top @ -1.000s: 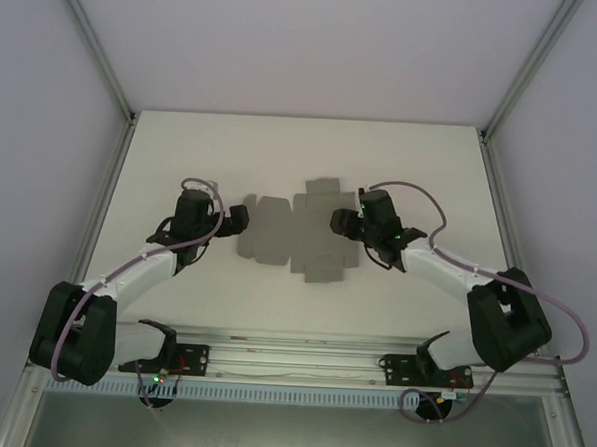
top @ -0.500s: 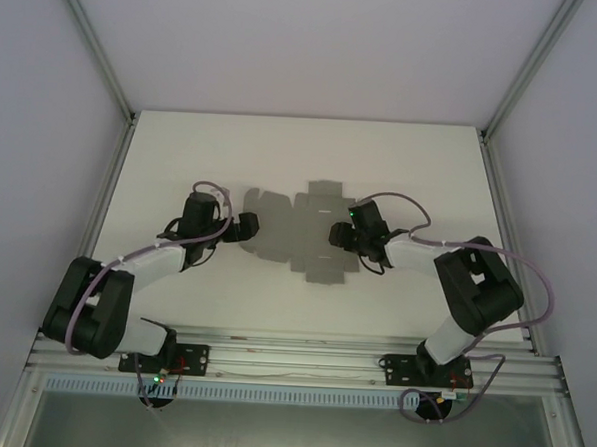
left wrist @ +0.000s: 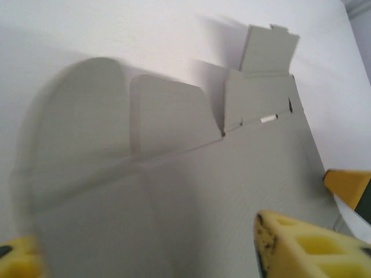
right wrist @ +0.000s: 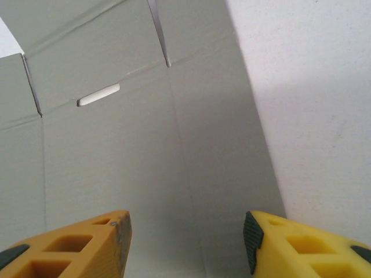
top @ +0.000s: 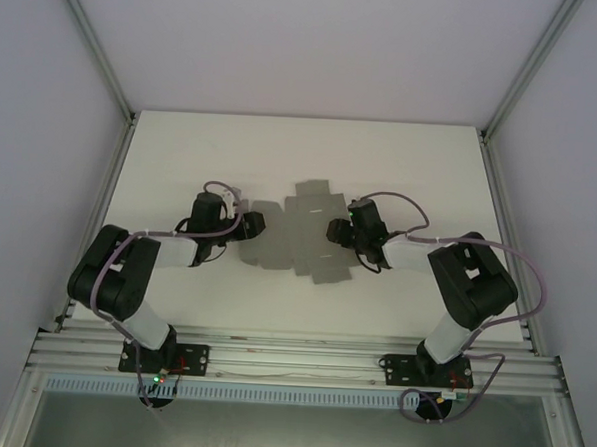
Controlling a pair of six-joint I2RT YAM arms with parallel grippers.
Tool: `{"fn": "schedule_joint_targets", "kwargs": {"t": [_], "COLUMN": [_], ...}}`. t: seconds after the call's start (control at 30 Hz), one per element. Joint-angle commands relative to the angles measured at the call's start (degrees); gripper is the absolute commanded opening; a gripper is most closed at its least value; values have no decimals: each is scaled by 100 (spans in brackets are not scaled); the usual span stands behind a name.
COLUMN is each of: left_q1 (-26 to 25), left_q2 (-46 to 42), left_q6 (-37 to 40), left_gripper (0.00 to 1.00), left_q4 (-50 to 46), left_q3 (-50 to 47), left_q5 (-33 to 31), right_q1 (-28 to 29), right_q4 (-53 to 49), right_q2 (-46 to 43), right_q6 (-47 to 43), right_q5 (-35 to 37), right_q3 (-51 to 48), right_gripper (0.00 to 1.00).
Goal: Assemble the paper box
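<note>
Top external view: the paper box (top: 293, 233) lies as a flat grey die-cut sheet near the middle of the white table (top: 182, 157), between the two tools.
Hidden from above: its left end runs under the left tool (top: 253, 224) and its right part under the right tool (top: 336, 229); the creases are too faint to make out.
Left wrist blur: the paper box (left wrist: 203, 191) is sharp in the middle, but its rounded flap (left wrist: 81, 110) at the left is smeared.
Right wrist crop: the paper box (right wrist: 145, 145) runs out of frame at the top, left and bottom; a small slot (right wrist: 98, 94) shows.
Long axis: left to right across the table, from one tool to the other, with short flaps pointing to the far and near sides.
Left tool (left wrist: 156, 255): jaws partly apart over the sheet's end, nothing clamped; whether they touch the cardboard, I cannot tell.
Right tool (right wrist: 185, 231): jaws partly apart above the sheet's right edge, gripping nothing.
</note>
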Motion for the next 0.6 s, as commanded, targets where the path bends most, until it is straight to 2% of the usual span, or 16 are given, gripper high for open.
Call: {"fn": "schedule_joint_targets", "kwargs": {"t": [0.0,0.07,0.17,0.27,0.37,0.47,0.57], "left_q1": [-25,-24,-25,-22,-25,-18,-25], "left_q2": [149,96,-171,-601,-1139,-1784,-2453], "left_q6": [-425,-484,-456,-342,-309,-374,-475], "left_gripper": [44,27,9,0,0,0,0], "left_q4": [827,937,1052,783,615,458,119], "left_q3": [-40,-92,-207,-205,-247,-309,-313], "left_q5": [465,453,448,404,473,554,538], "right_q1": [-40,-43,-56,-97,-148,-265,-558], "right_q4": [-42,-40,-151,-348,-642,-799,-820], "right_q2": [120,68,-250,-868,-1663,-2587,-3404], "right_q6": [123,129,86,25,-19,-69,-253], "right_q5": [29,37,124,122,98,39,-662], "right_q3": [-187,-193,-235,-315,-433,-706,-1019], "right_gripper": [55,55,55,60,70,76,80]}}
